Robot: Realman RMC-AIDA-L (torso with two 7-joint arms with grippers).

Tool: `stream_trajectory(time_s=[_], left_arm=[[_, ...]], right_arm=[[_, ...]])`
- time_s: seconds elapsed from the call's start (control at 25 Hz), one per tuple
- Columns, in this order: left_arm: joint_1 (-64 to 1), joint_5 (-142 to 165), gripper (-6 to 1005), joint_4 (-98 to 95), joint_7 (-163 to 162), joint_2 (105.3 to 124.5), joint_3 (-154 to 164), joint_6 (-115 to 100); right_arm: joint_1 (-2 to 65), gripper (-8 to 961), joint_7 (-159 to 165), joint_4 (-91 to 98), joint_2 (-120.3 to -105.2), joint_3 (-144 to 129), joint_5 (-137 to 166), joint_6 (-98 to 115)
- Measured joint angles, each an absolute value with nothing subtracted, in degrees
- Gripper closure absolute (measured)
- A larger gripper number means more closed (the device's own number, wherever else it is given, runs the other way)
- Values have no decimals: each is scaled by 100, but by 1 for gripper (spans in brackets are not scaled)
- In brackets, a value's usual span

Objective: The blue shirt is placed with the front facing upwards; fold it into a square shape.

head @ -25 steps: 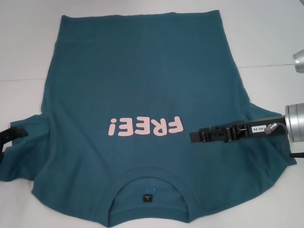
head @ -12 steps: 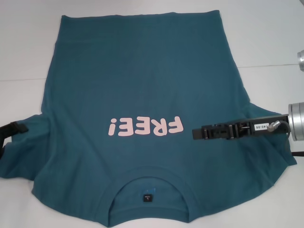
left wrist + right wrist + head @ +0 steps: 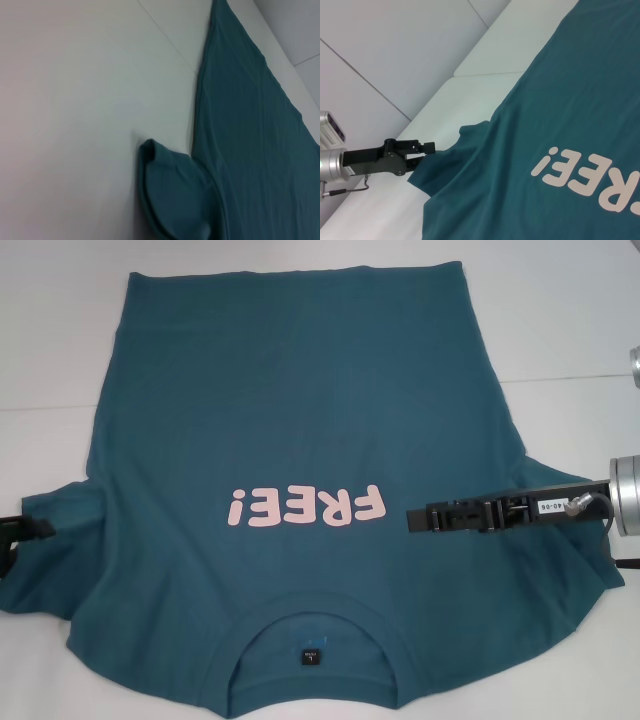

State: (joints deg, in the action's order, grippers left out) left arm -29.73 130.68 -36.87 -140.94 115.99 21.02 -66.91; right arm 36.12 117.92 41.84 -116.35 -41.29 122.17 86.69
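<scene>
Table [image 3: 560,330], white, carries the blue shirt [image 3: 300,420] spread flat, front up, collar [image 3: 312,625] nearest the robot and pink lettering [image 3: 305,507] across the chest. Right gripper [image 3: 420,517] reaches over the right sleeve; its jaw state cannot be told. Left gripper [image 3: 427,148] is closing on the left sleeve's edge [image 3: 40,502].

The left hand [image 3: 427,150] meets the sleeve edge of the blue shirt [image 3: 535,125], pink lettering [image 3: 590,177] showing.
</scene>
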Motion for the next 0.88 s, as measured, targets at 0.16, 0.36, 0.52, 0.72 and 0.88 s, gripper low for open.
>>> stream_trajectory(time_s=[0.16, 0.36, 0.52, 0.72, 0.88], left_arm=[[-2961, 13070, 469, -3687, -14096, 11601, 2100, -6695], [-2956, 13070, 703, -3690, -14098, 11602, 2106, -6714], [-2955, 13070, 891, -3693, -14098, 11602, 2103, -6748], [-2938, 13064, 996, -3708, -14057, 11556, 1879, -6939], [-2877, 13059, 996, -3744, -14036, 11499, 1498, -7056]], right_arm=[[3612, 358, 11793, 4183, -11637, -4119, 12217, 8667], [3612, 358, 11795, 4184, -11637, -4113, 12217, 8672], [3612, 359, 11810, 4183, -11637, -4112, 12218, 8673], [3612, 359, 11813, 4183, -11637, -4109, 12227, 8669], [3603, 358, 11813, 4183, -11637, -4106, 12225, 8666]])
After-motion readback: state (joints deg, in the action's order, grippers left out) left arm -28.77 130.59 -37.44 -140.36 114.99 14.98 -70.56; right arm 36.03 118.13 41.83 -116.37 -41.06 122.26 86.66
